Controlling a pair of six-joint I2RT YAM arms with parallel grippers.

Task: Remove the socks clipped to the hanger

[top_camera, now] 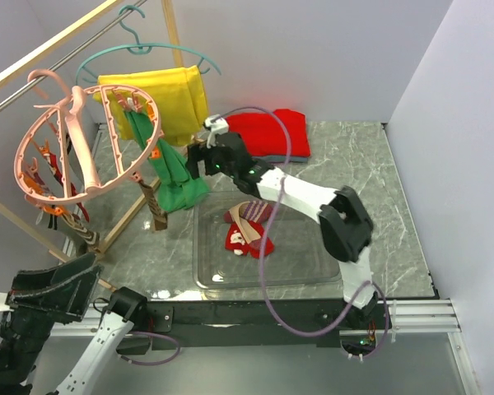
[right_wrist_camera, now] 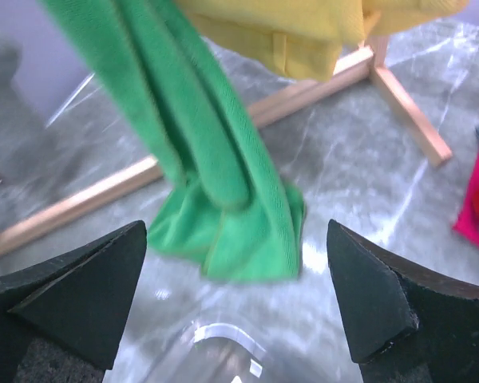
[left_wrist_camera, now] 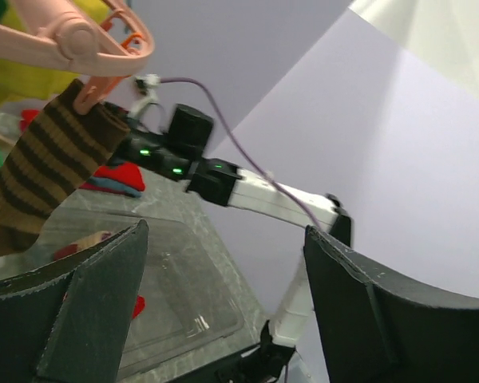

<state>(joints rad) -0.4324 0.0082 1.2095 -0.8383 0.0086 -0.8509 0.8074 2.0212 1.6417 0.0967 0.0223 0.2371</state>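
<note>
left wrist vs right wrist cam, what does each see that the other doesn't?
Only left wrist: brown striped sock clipped to the pink hanger, and the right arm. Only right wrist: lower end of the green cloth and the wooden rack base. Both: clear bin, red garment, marble table.

You're looking at a robot lab test cell: plain white partition walls box in a marble-patterned table, with a wooden clothes rack staged at the upper left.
</note>
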